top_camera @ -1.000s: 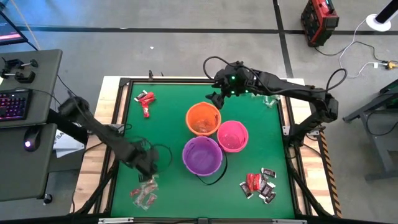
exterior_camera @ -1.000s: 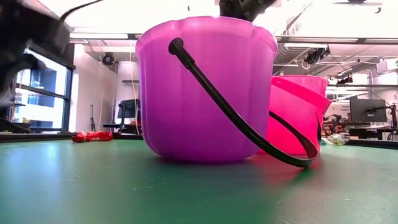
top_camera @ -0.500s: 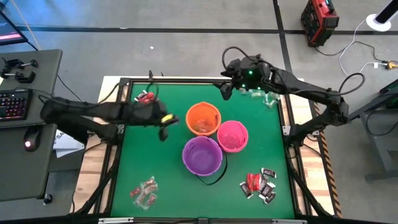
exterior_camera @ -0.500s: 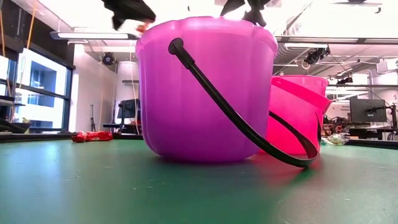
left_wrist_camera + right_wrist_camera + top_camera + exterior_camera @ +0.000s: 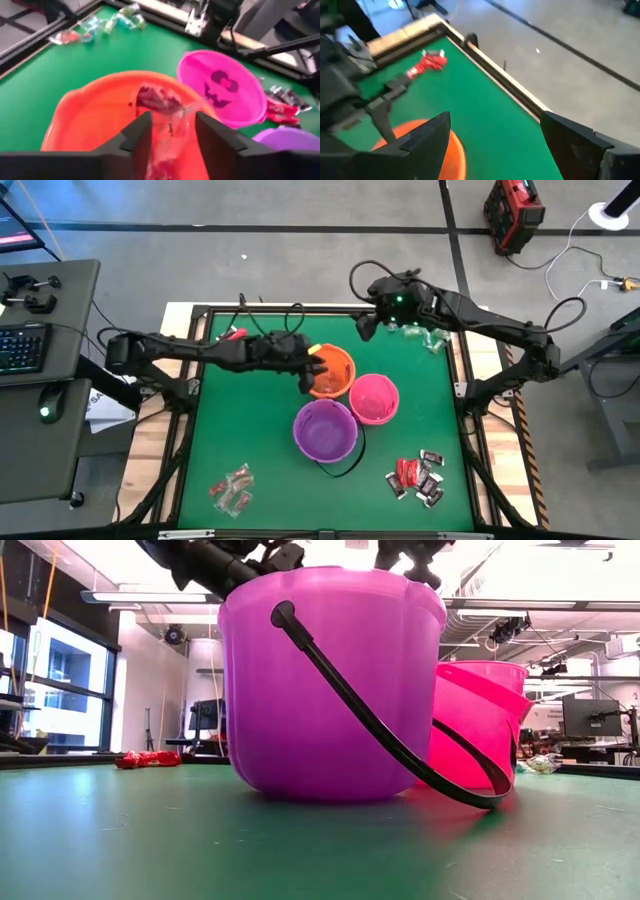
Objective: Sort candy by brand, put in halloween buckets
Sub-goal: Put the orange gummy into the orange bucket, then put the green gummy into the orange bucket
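Three buckets stand mid-table: orange point(image 5: 328, 372), pink point(image 5: 374, 398) and purple point(image 5: 325, 430), the purple one's black handle point(image 5: 380, 730) lying down on the cloth. My left gripper point(image 5: 313, 370) hangs over the orange bucket's point(image 5: 90, 115) left rim, opening to let go of a red-and-clear candy point(image 5: 162, 112). My right gripper point(image 5: 365, 325) is open and empty near the far edge, beyond the orange bucket. Candy lies in four heaps: red point(image 5: 233, 335), green-and-clear point(image 5: 425, 337), red-and-clear point(image 5: 232, 488), dark brown/silver with red point(image 5: 418, 476). My left gripper is releasing the red-and-clear candy from between its two fingers point(image 5: 137, 135), which come slanting down from the table's left. The wrapper's red end point(image 5: 155, 100) sticks out past the fingertips, lifted clear above the orange bucket's opening.
The table's raised dark frame point(image 5: 200, 380) borders the green cloth. The three buckets stand close together, rims nearly touching. Bare cloth lies left of the buckets point(image 5: 240, 410) and along the near edge. A keyboard desk point(image 5: 40, 350) stands off the table's left.
My left gripper rose from the red-and-clear heap at the near left, swung toward the far edge and then right, and now hangs over the orange bucket, letting go of a candy. My right gripper drew back slightly from the orange bucket toward the far right.
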